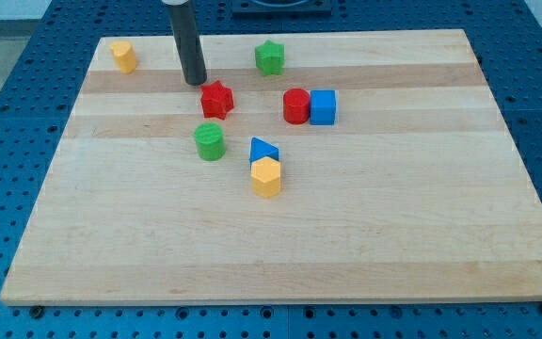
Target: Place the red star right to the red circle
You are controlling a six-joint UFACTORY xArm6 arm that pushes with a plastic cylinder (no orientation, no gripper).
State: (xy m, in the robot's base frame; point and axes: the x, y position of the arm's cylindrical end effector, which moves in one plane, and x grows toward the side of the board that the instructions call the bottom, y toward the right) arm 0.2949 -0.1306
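Note:
The red star lies on the wooden board, left of centre near the view's top. The red circle stands to its right, touching a blue cube on the circle's right side. My tip rests on the board just up and to the left of the red star, close to it or touching it.
A green star sits near the view's top. A yellow block is at the top left. A green cylinder lies below the red star. A blue triangle touches a yellow hexagon below it.

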